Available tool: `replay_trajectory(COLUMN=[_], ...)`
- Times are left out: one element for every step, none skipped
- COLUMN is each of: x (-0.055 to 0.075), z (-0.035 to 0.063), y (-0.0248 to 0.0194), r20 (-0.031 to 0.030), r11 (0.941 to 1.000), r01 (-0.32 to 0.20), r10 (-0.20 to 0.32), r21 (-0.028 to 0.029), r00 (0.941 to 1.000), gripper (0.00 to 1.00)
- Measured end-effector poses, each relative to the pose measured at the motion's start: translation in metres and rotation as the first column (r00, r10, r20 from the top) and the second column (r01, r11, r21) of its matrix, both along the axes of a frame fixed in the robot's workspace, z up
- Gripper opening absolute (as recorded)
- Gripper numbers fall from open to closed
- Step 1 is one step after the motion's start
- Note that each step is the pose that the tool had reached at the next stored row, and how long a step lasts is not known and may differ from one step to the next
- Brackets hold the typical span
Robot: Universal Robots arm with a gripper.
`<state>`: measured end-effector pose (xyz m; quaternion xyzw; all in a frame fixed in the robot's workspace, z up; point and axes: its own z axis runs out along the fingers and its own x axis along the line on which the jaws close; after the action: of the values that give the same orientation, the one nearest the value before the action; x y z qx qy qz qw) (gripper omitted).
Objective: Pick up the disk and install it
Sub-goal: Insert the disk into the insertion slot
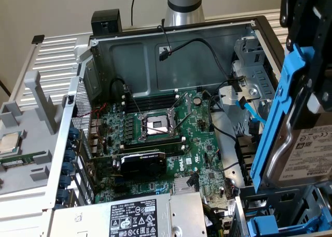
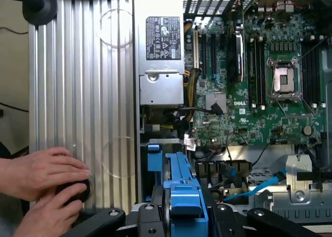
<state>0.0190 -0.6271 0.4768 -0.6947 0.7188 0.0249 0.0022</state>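
Hanging at three o'clock over the open case [image 1: 155, 60], the disk [image 1: 306, 154] rides tilted on edge, the gripper [image 2: 184, 219] pinching its blue carrier frame. Picked up, I'd say, not yet installed; seating calls for squaring it to the drive bay [image 1: 290, 216] at five o'clock.

Exterior cam: mounted high and close in, tilted down into the open PC case [image 1: 155, 55]. The disk [image 1: 306, 154] hangs right by the lens at the exterior view's right. Wrist cam: looks straight down past the disk's edge into the same case, far enough back to catch the ribbed panel [image 2: 83, 81] beside it. Shared: motherboard [image 1: 202, 123], CPU socket [image 1: 156, 125], power supply [image 1: 135, 216], blue cable [image 1: 249, 110].
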Motion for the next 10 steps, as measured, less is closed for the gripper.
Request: replay_trajectory(x=[-0.0001, -0.0001, -0.0003, -0.0005, -0.0008, -0.0010, -0.0011, -0.0013, -0.0014, -0.0016], z=[-0.0010, -0.0020, -0.0029, -0.0038, -0.0049, -0.0060, -0.0067, -0.0074, -0.0078, -0.0083], y=[0.0000, -0.0002, -0.0003, -0.0003, -0.0003, -0.0004, -0.0007, -0.0010, -0.0013, -0.0015], r20=[0.0000, 0.0001, 0.0001, 0.0000, 0.0000, 0.0000, 0.0000, 0.0000, 0.0000, 0.0000], r11=[1.0000, 1.0000, 1.0000, 1.0000, 1.0000, 1.0000, 1.0000, 1.0000, 0.9999, 0.9999], r01=[0.000, 0.000, 0.000, 0.000, 0.000, 0.000, 0.000, 0.000, -0.001, -0.002], r10=[0.000, 0.000, 0.000, 0.000, 0.000, 0.000, 0.000, 0.000, 0.001, 0.002], r21=[0.0010, 0.0024, 0.0034, 0.0038, 0.0047, 0.0061, 0.0074, 0.0090, 0.0110, 0.0138], r00=[1.0000, 1.0000, 1.0000, 1.0000, 1.0000, 1.0000, 1.0000, 1.0000, 1.0000, 1.0000], gripper=[0.37, 0.37, 0.37, 0.37, 0.37, 0.37, 0.37, 0.37, 0.37, 0.37])
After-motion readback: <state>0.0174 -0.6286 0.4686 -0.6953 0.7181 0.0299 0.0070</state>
